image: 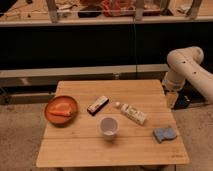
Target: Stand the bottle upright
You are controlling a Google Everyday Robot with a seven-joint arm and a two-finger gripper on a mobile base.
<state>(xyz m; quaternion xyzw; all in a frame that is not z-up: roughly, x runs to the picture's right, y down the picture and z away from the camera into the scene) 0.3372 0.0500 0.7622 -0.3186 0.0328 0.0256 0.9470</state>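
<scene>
Chunky cream-white robot arm [190,67]
Smooth rounded tube segments, fat elbow joint [181,59] with a couple of small dark dots on it; gripper's partly in shot.

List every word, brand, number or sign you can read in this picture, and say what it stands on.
None can be read.
Small white plastic bottle, lying on the wooden table: reddish and dark label marks, too blurred to read.
Dark flat rectangular box with red stripe: no legible print.
White cup, blue sponge: no marks visible.
The robot's hand is partly in view; its white arm shows at right.
</scene>
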